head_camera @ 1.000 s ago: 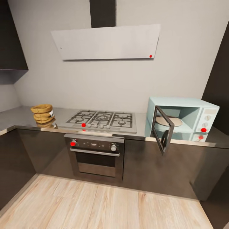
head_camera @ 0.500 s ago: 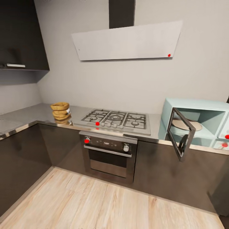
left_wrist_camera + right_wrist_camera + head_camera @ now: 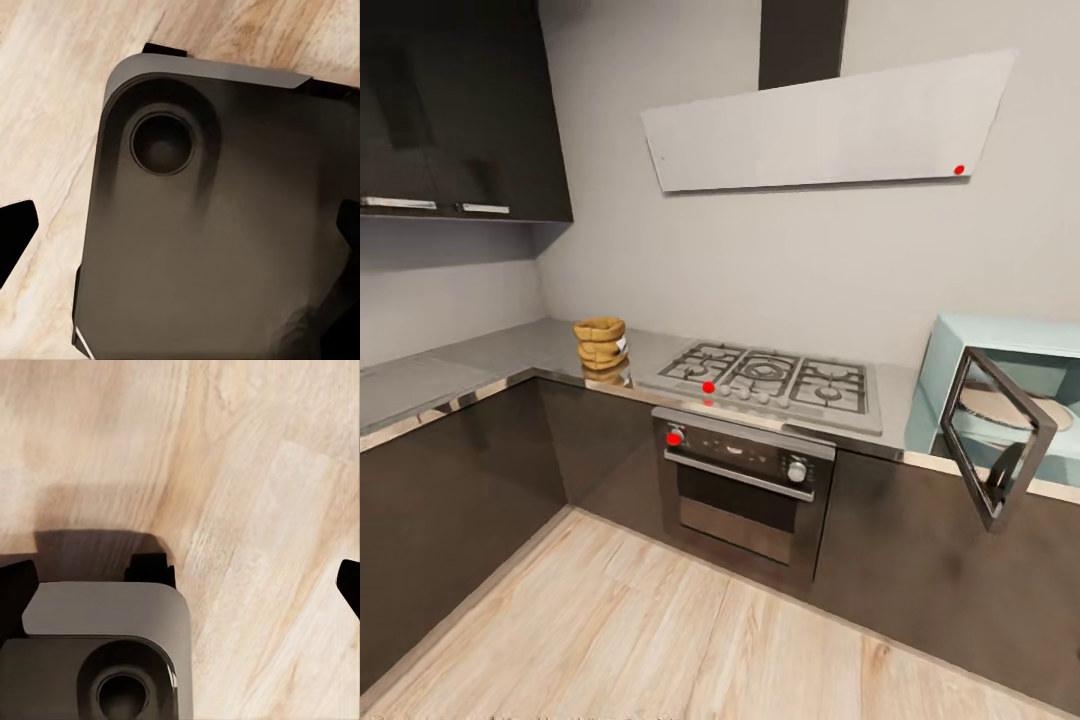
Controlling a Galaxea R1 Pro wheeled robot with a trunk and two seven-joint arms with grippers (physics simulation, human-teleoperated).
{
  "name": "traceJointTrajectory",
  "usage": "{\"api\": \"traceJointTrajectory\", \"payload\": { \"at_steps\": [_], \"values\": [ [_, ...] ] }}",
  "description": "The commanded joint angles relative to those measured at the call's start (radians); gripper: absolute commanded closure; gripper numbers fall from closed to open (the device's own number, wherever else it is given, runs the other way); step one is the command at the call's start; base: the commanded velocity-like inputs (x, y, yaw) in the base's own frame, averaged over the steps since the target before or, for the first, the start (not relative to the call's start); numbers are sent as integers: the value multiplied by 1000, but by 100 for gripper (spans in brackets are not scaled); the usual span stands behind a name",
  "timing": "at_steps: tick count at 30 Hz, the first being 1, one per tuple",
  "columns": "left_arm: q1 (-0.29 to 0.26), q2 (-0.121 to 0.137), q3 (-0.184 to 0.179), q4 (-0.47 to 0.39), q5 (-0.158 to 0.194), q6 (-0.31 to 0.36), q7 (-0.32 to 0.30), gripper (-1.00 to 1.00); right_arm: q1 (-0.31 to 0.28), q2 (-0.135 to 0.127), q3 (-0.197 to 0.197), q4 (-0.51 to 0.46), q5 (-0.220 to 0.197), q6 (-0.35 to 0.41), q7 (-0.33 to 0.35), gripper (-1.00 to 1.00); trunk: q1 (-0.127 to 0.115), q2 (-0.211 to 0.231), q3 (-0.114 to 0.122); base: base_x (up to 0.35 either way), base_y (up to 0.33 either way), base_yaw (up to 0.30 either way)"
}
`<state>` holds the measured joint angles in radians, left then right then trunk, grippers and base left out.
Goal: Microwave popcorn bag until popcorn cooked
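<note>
The whole picture has slid to the right since a moment ago, so the camera has turned left; the things on the bench have not moved. More of the dark wall cupboards (image 3: 455, 110) now shows, and the microwave (image 3: 1010, 400) is cut off at the edge.

Near first. The left tool (image 3: 180, 232) points down at the robot's dark base (image 3: 217, 225) and the wood floor (image 3: 52, 90). Its two dark fingertips (image 3: 15, 236) sit far apart, with nothing between them. The right tool (image 3: 184, 585) also points down at the floor (image 3: 255, 472) and a grey corner of the base (image 3: 105, 615). Its tips are wide apart too, and it holds nothing.

Farther off, past the floor (image 3: 660, 640), stand the dark lower cupboards (image 3: 450, 480) and the black oven (image 3: 745, 480). On the grey bench (image 3: 510, 350) above sits the brown popcorn bag (image 3: 601, 343), upright, far from both tools. It is just beside the gas hob (image 3: 765, 378). On the other side of the hob is the blue microwave with its door (image 3: 995, 440) swung open. Farthest back, the white hood (image 3: 820, 125) hangs on the grey wall (image 3: 760, 260).
</note>
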<state>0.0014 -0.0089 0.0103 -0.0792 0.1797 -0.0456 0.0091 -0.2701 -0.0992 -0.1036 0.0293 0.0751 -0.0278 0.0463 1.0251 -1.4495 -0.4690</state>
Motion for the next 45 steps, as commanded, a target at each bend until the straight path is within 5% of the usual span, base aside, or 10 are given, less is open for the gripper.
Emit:
{"api": "traceJointTrajectory", "payload": {
  "at_steps": [1,19,45],
  "values": [
    [0,0,0,-1,6,-2,1,-100,-1,-1,-8,3,8,-2,3,-100,0,0,-1,0,0,268],
    [0,2,3,-5,6,-1,-11,-100,-1,-1,-8,3,8,-2,4,-100,0,0,-1,3,1,260],
    [0,4,0,2,7,2,-43,-100,-1,-9,-7,1,9,0,4,-100,0,0,-1,306,184,1]
  ]
}}
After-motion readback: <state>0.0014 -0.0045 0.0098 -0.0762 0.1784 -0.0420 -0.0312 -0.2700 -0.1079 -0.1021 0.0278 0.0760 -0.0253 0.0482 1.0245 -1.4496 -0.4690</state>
